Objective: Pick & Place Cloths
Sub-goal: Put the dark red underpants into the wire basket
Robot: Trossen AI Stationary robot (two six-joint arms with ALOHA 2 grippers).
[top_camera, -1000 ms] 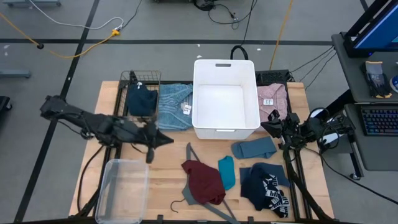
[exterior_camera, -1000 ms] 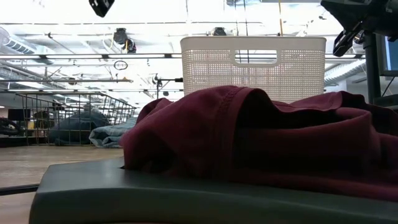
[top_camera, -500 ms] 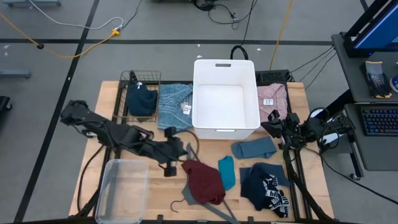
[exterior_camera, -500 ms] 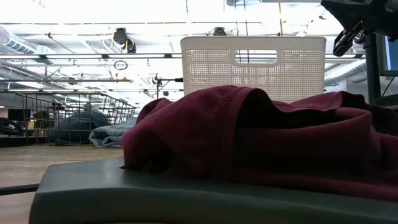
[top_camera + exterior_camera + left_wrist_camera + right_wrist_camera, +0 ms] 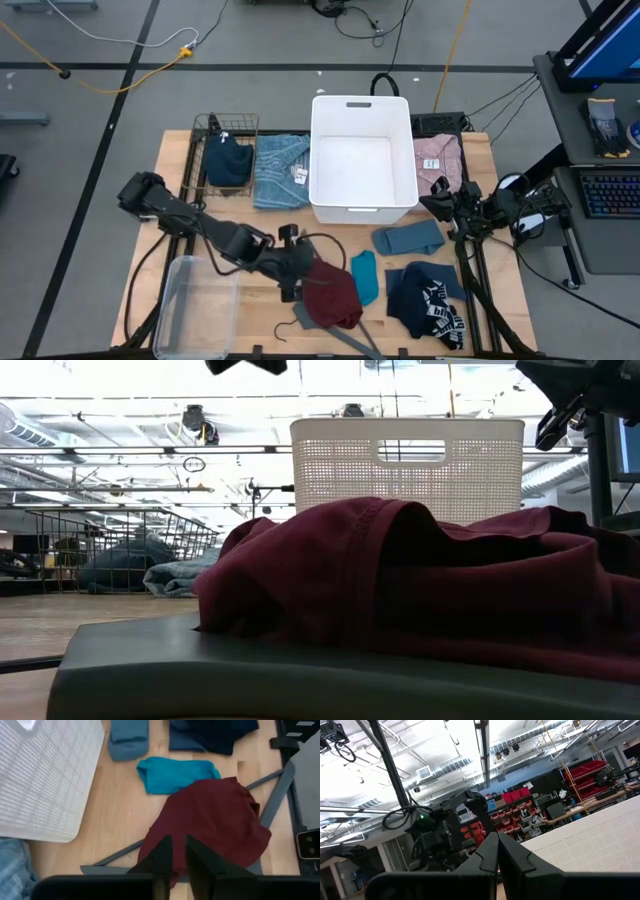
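A maroon cloth (image 5: 328, 293) (image 5: 400, 580) (image 5: 210, 830) lies bunched on the table, draped partly over a grey hanger (image 5: 272, 795). Beside it lie a teal cloth (image 5: 364, 277) (image 5: 177, 774), a slate-blue one (image 5: 408, 238) and a navy one with white print (image 5: 430, 305). My left gripper (image 5: 298, 272) (image 5: 179, 852) hovers above the maroon cloth's left edge, its fingers a narrow gap apart and well above the table. My right gripper (image 5: 432, 205) (image 5: 496, 842) waits shut at the table's right side.
A white basket (image 5: 362, 102) (image 5: 405, 465) stands at the far middle. A folded light-blue cloth (image 5: 280, 170) and a navy cloth in a wire basket (image 5: 228, 160) lie to its left, a pink cloth (image 5: 438, 160) to its right. A clear plastic bin (image 5: 195, 305) sits near left.
My left arm has swung from the table's left side, beside the wire basket, toward the right and the near edge, ending above the maroon cloth's left edge. The cloths have stayed where they were.
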